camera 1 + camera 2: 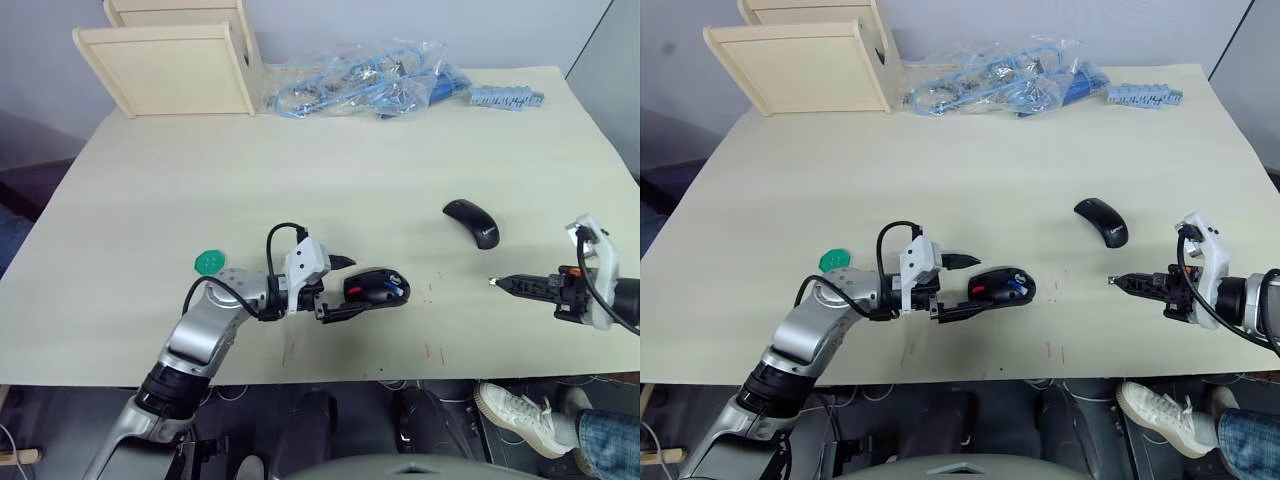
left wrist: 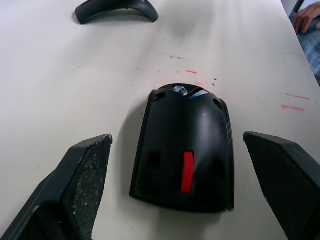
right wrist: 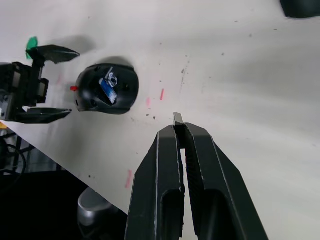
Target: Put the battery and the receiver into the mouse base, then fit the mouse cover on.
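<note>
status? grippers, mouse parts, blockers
Left gripper open around mouse base, battery seated in it. Right gripper shut on receiver. Mouse cover lying apart on table. Nothing between.

The counter (image 1: 400, 150) under me looks matt and pale, smooth, flecked with red marks. The mouse base (image 2: 184, 150) between my left jaws is black plastic with a soft sheen, its red wheel (image 2: 187, 171) glossy. My left gripper (image 2: 180, 195) has finger pads (image 2: 90, 170) with a rough, grainy black face. The mouse cover (image 1: 472, 221) is smooth black plastic, slightly shiny. My right gripper (image 3: 179, 120) is smooth dark plastic. Back there: crinkly clear plastic bags (image 1: 360, 78) and pale bare-wood boxes (image 1: 170, 65). The green disc (image 1: 209, 262) looks like plastic.
</note>
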